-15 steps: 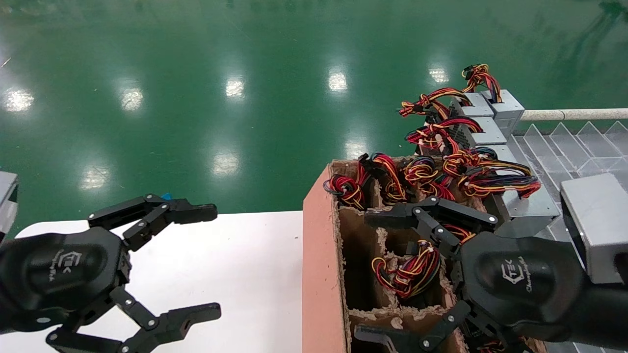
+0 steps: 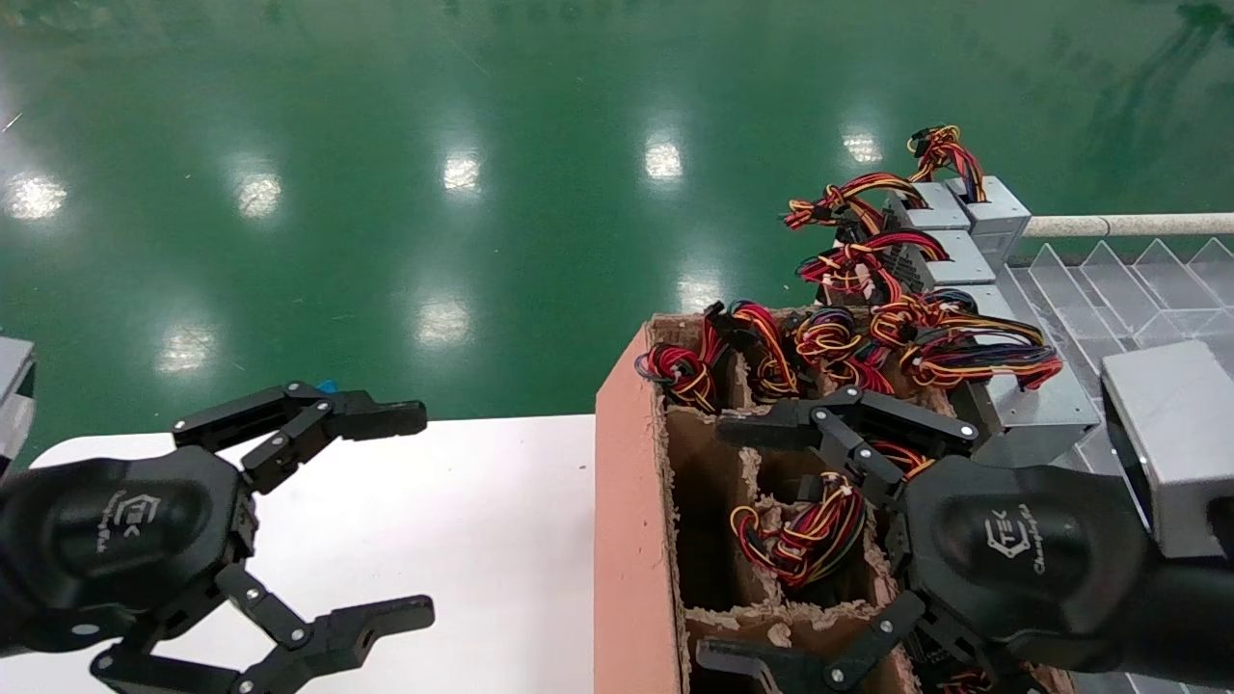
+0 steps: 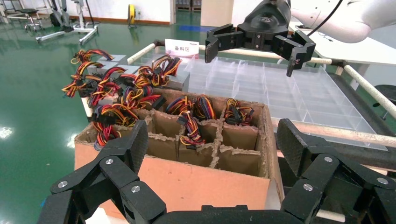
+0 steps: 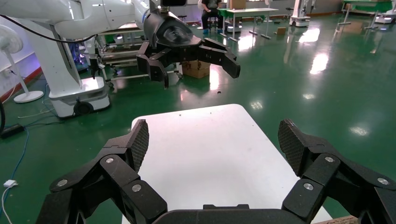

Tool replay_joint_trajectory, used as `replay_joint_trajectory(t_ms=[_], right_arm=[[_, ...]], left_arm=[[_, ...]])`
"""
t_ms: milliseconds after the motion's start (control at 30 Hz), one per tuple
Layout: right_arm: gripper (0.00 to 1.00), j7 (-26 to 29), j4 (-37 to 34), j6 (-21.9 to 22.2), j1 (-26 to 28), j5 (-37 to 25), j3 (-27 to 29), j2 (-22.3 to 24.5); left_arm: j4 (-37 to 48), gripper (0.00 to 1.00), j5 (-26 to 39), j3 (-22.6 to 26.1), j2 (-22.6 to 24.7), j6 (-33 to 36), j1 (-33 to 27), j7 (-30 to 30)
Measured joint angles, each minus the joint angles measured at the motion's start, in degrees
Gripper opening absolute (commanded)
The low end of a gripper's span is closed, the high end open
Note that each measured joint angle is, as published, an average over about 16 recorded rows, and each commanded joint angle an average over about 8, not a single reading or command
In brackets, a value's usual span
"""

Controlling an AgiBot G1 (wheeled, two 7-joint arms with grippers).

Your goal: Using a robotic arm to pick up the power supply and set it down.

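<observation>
My right gripper [image 2: 711,542] hangs open above the divided cardboard box [image 2: 631,540], holding nothing. Under its fingers, a looped red, yellow and black wire bundle of a power supply [image 2: 800,535] pokes out of a middle cell; its grey case is hidden. My left gripper [image 2: 424,513] is open and empty over the white table [image 2: 482,501]. In the left wrist view the left gripper [image 3: 212,140] faces the box's side [image 3: 187,182], with the right gripper [image 3: 257,44] above the box. The right wrist view has the right gripper [image 4: 212,140] open, facing the table [image 4: 205,149].
More wire bundles [image 2: 762,352] fill the box's far cells. Several grey power supplies [image 2: 964,260] with wires lie beyond the box, on a clear compartmented tray [image 2: 1138,289]. A grey wrist block [image 2: 1171,443] is at the right. Green floor surrounds the table.
</observation>
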Motion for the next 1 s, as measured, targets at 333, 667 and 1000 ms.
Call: replay_joint_trajectory(t_ms=[333,667,1000], right_arm=[[1.0,0.0,0.0,0.0,0.0,0.0,0.0,0.0],[1.0,0.0,0.0,0.0,0.0,0.0,0.0,0.0],[1.0,-0.21,-0.11,0.18,0.04,-0.31,-0.05,-0.1]], left_arm=[[0.0,1.0,0.0,0.0,0.0,0.0,0.0,0.0],[0.0,1.0,0.0,0.0,0.0,0.0,0.0,0.0],[0.0,0.2,0.0,0.0,0.0,0.0,0.0,0.0]])
